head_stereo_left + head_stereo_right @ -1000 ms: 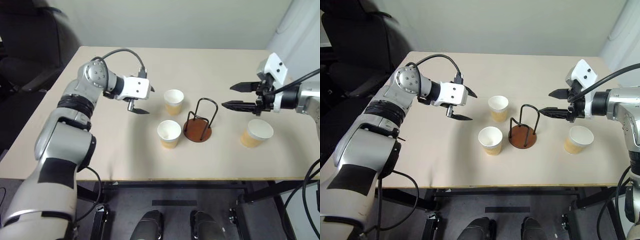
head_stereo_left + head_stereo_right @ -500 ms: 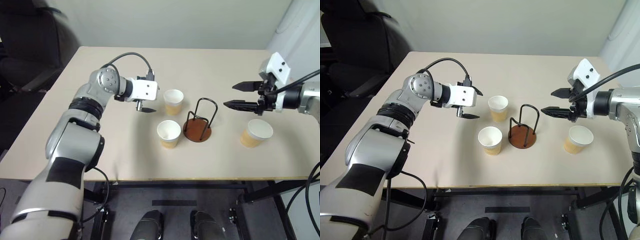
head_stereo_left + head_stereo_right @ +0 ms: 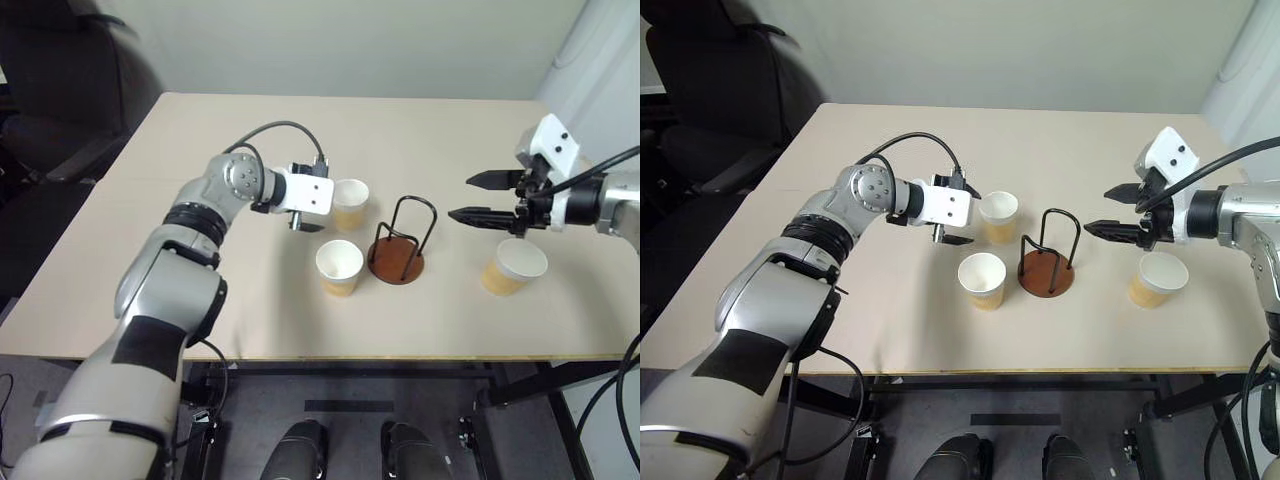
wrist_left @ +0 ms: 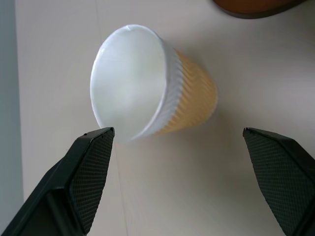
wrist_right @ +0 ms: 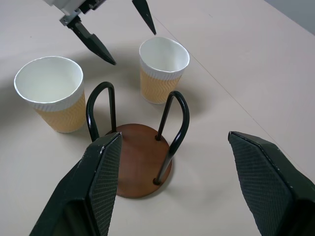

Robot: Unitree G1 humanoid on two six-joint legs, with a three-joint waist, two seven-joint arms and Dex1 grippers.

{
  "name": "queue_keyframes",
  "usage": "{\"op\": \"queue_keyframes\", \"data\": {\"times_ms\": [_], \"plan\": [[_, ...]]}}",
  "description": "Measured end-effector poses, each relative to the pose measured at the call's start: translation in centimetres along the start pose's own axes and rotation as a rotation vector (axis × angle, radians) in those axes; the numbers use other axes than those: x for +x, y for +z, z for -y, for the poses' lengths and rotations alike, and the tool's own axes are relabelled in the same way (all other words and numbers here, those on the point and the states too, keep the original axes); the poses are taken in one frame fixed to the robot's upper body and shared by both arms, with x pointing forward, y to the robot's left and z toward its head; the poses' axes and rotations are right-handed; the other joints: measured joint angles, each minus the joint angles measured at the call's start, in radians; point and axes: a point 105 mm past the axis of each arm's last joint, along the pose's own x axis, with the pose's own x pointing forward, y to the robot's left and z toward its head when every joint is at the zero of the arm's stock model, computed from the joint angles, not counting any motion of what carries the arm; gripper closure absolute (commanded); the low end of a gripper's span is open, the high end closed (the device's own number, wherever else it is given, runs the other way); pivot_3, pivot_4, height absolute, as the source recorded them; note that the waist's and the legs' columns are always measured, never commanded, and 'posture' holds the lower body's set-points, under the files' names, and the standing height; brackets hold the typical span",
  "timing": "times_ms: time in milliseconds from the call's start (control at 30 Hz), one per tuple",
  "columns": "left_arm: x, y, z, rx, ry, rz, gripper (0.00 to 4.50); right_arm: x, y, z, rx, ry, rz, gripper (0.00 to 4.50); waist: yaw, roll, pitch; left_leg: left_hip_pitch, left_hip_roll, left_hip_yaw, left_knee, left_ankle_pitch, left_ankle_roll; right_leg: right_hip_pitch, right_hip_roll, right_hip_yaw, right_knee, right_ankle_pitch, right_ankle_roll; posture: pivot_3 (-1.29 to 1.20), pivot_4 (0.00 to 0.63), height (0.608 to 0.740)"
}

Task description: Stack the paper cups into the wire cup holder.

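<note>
Three paper cups stand upright on the table: a far cup, a near cup and a right cup. The wire cup holder, black loops on a reddish-brown disc, stands between them. My left gripper is open just left of the far cup; in the left wrist view that cup lies just ahead of the spread fingers. My right gripper hovers open to the right of the holder and above the right cup, pointing at the holder.
The beige table has bare room on its left and far sides. A black chair stands off the far left corner. The table's front edge runs some way in front of the near cup.
My left gripper has moved right and slightly down, from well left of the far cup to right beside it. The right gripper and all cups stay put.
</note>
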Motion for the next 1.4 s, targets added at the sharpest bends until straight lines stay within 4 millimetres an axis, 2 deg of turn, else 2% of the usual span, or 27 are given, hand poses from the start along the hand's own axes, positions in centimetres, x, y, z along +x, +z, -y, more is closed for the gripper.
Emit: {"op": "queue_keyframes", "data": {"times_ms": [100,433,467,800,967,1100,1167,1400], "plan": [[0.3,0.0,0.2,-0.003,-0.006,-0.004,0.59,-0.2,-0.2,0.0,0.007,-0.007,-0.006,1.01,0.001,0.000,0.000,0.000,0.000,0.000,0.000,0.000,0.000,0.000,0.000,0.000,0.000,0.000,0.000,0.00,0.150,0.740],[0.9,0.0,1.8,-0.004,-0.095,-0.003,4.24,-0.4,-0.5,-0.3,0.008,-0.007,-0.025,1.01,0.003,0.000,0.000,0.000,0.000,0.000,0.001,0.000,0.000,0.000,-0.001,0.001,0.001,0.000,0.000,0.00,0.150,0.740],[0.9,0.0,1.8,-0.004,-0.100,-0.003,4.49,-0.4,-0.5,-0.3,0.009,-0.006,-0.024,1.01,0.003,0.000,0.000,0.000,0.000,0.000,0.001,0.000,0.000,0.000,0.000,0.000,0.001,0.000,0.001,0.00,0.150,0.740],[0.3,-0.1,2.3,-0.004,-0.187,-0.005,4.49,-0.7,-0.6,-0.2,0.003,-0.011,-0.039,1.01,0.003,0.000,0.000,0.000,0.001,-0.001,0.001,0.000,0.000,0.000,0.000,0.001,0.001,0.000,0.001,0.00,0.150,0.740],[-1.9,0.4,0.5,-0.049,-0.247,-0.002,4.49,-1.9,-1.2,0.0,-0.050,0.002,-0.087,1.01,0.005,0.000,0.000,-0.001,0.000,-0.001,0.001,0.000,0.001,0.000,-0.001,0.000,-0.001,0.000,0.001,0.00,0.150,0.740],[-4.3,2.6,-2.2,-0.125,-0.294,0.063,4.49,-3.0,-3.0,0.0,-0.092,0.028,-0.170,1.01,0.007,-0.001,0.001,-0.002,0.000,0.001,0.001,-0.002,0.003,0.000,-0.002,0.000,-0.002,0.000,0.000,0.00,0.150,0.740],[-5.3,4.0,-3.4,-0.133,-0.314,0.099,4.49,-3.0,-3.1,-0.1,-0.098,0.043,-0.170,1.01,0.003,-0.001,0.000,-0.001,0.000,0.003,0.000,-0.003,0.004,0.000,-0.002,0.001,-0.002,-0.001,0.001,0.00,0.150,0.740],[-5.8,8.2,-6.0,-0.111,-0.321,0.178,4.49,-3.5,-3.3,0.0,-0.086,0.059,-0.184,1.01,0.001,-0.001,0.001,-0.001,0.000,0.005,0.000,-0.004,0.006,0.000,-0.002,0.001,-0.002,-0.001,0.002,0.00,0.150,0.740]]}}
